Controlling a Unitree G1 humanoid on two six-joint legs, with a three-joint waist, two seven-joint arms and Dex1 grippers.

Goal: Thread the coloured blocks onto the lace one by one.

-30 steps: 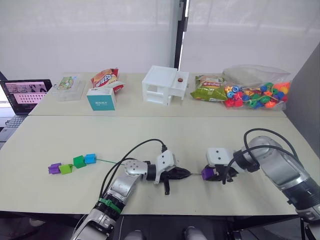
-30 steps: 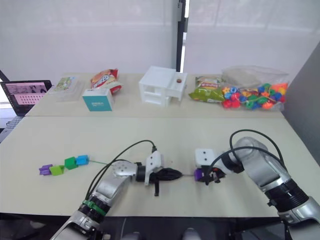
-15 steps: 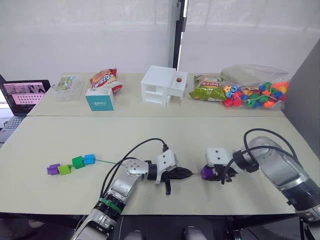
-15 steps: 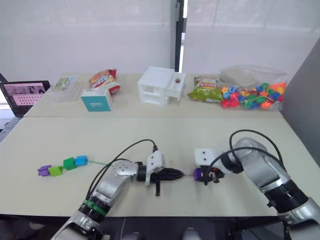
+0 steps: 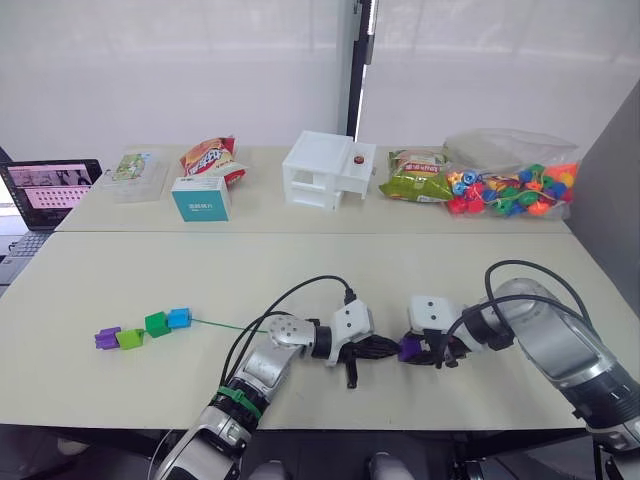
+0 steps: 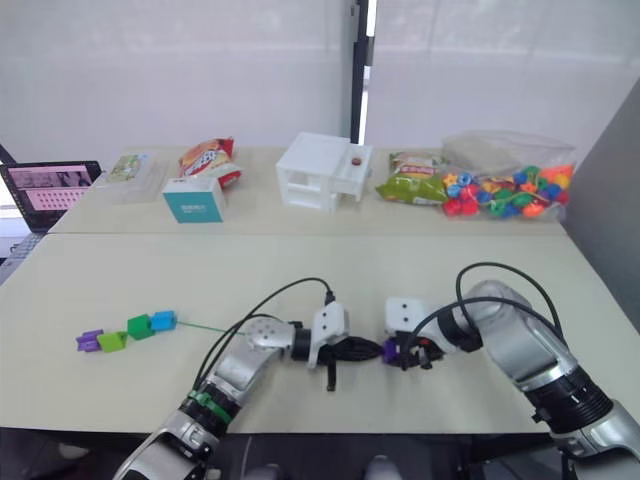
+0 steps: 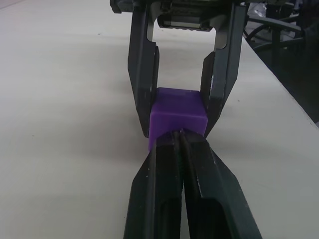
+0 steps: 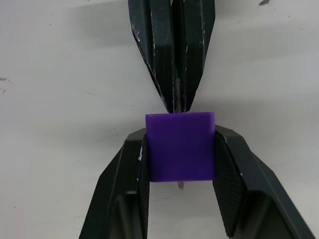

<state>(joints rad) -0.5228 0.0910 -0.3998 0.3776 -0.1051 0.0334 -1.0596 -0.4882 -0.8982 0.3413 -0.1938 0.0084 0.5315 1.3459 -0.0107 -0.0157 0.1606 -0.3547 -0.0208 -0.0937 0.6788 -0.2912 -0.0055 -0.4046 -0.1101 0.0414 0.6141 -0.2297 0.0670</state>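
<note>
My right gripper [image 5: 414,350] is shut on a purple block [image 5: 408,348], holding it just above the table. My left gripper [image 5: 392,348] is shut on the lace's stiff tip and touches the block's face. In the left wrist view the fingers [image 7: 164,164] press together against the purple block [image 7: 177,112]. In the right wrist view a short greyish tip [image 8: 180,185] pokes out of the block's [image 8: 180,147] near side. The thin green lace [image 5: 225,324] trails left to four threaded blocks: blue [image 5: 180,318], darker green [image 5: 158,324], lime green [image 5: 130,338], purple [image 5: 107,338].
A laptop stands beyond the table's left edge. On the back table stand a clear box [image 5: 138,175], a teal box [image 5: 202,198], snack bags [image 5: 210,155], a white drawer cabinet [image 5: 330,170] and a bag of bright beads [image 5: 510,180]. Black cables loop over both arms.
My left gripper has moved right with the lace tip and closed the gap to the purple block. The right gripper has shifted slightly left, holding the block.
</note>
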